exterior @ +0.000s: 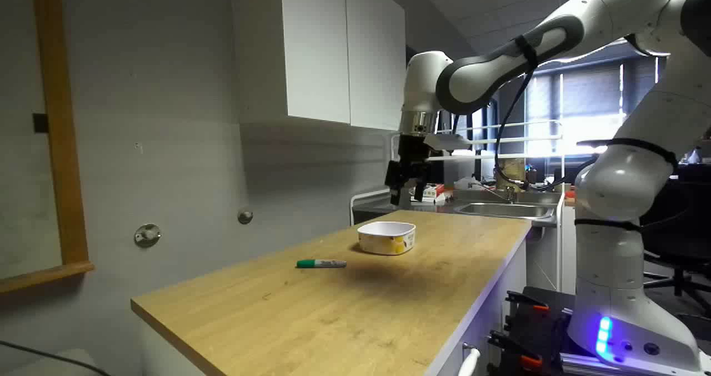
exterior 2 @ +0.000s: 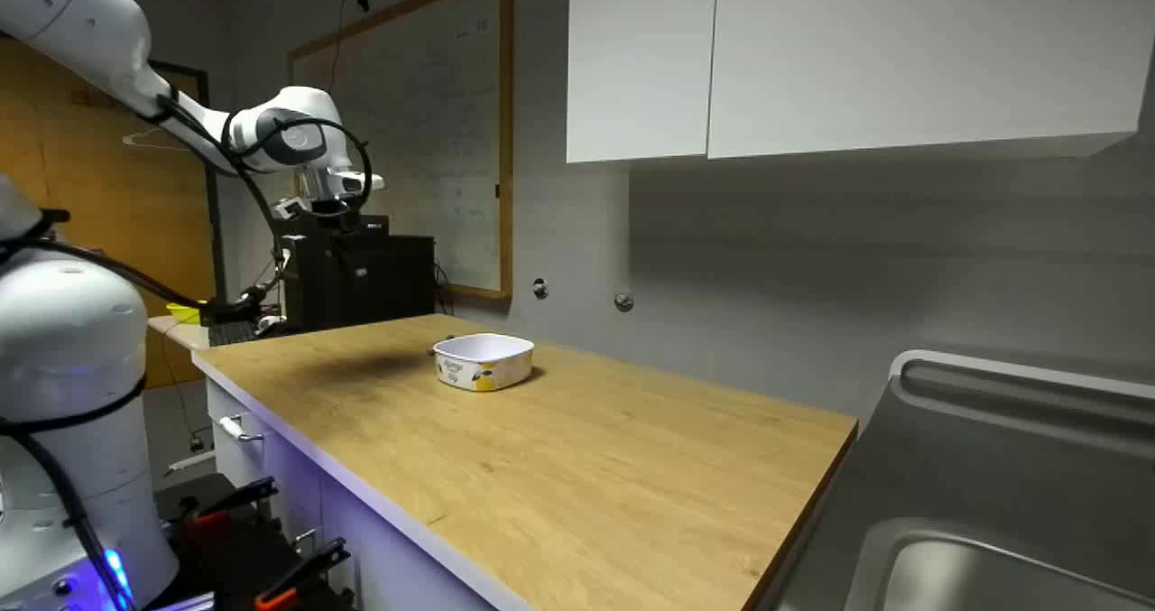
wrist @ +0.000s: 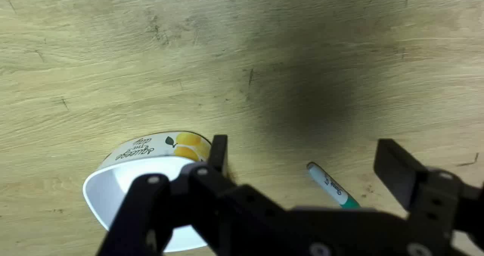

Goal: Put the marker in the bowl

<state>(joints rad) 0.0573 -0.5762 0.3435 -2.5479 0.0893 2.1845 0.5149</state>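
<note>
Marker on the desk, lying flat; desk top pale, wood-grained; gripper raised well above it, spread wide; bowl upright on the desk, white inside, yellow fruit printed outside, at two o'clock from the marker in an exterior view; marker near the bowl but apart, green end to nine o'clock in that view.

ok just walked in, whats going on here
A robot arm holds its open end effector, with nothing in it, above the wooden worktop. The green-capped marker lies on the worktop beside the bowl, not touching it. The job is putting the marker in the bowl, and that isn't done yet.
</note>
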